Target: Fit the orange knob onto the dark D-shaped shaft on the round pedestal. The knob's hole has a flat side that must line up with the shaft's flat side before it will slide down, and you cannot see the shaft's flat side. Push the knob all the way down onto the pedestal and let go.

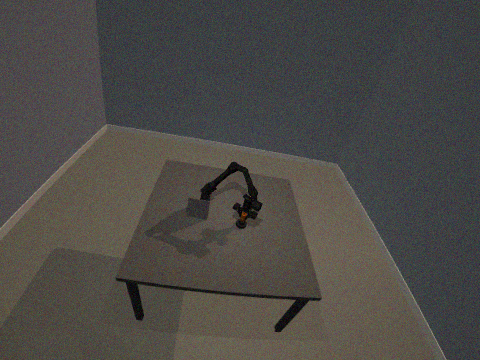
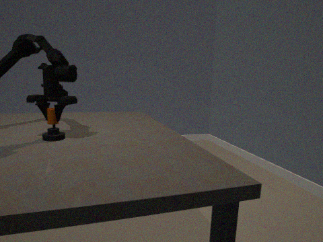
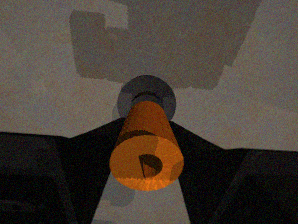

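The orange knob point(image 1: 244, 216) point(image 2: 51, 116) point(image 3: 148, 120) is upright between the fingers of my gripper point(image 2: 52, 117) point(image 3: 146, 123), which is shut on it. The knob is over the round dark pedestal point(image 1: 241, 225) point(image 2: 54, 136) point(image 3: 129, 91). In the exterior view a short piece of the dark shaft point(image 2: 54, 126) shows between the knob's bottom and the pedestal's raised middle, so the knob is not down on the pedestal. The knob's near end in the wrist view shows its dark hole, with a straight edge on the left. The shaft's flat side is hidden.
The pedestal stands on the brown table point(image 1: 225, 270) point(image 2: 134, 168). A grey block or plate point(image 1: 198, 208) is beside the arm's base in the top view. The arm point(image 1: 222, 176) point(image 2: 25, 47) reaches over the table from its base, and its shadows fall across the top.
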Available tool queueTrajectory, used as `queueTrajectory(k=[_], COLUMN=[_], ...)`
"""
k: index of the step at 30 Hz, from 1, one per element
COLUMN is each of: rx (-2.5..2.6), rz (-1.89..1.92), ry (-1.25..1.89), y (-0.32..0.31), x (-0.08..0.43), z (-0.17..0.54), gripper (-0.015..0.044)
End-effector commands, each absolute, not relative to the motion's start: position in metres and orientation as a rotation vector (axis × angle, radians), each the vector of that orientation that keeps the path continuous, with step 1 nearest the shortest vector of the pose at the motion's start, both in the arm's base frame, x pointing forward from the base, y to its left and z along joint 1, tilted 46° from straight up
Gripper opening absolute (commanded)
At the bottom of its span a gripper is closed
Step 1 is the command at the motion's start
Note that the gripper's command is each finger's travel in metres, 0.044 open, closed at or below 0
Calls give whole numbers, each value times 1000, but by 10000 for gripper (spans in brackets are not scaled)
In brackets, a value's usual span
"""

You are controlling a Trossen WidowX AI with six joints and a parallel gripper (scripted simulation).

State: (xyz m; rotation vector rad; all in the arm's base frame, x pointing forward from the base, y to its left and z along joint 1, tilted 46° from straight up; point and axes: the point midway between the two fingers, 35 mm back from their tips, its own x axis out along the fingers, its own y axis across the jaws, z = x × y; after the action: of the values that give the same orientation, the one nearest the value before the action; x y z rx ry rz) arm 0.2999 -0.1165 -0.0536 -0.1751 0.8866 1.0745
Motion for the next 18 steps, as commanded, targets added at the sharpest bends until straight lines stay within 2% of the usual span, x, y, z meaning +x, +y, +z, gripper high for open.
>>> queueTrajectory(k=[1, 18], rx=[-207, -207], rz=[1091, 1091], ry=[870, 870], y=[-116, -115], x=[300, 301], z=[-56, -56], gripper=[0, 0])
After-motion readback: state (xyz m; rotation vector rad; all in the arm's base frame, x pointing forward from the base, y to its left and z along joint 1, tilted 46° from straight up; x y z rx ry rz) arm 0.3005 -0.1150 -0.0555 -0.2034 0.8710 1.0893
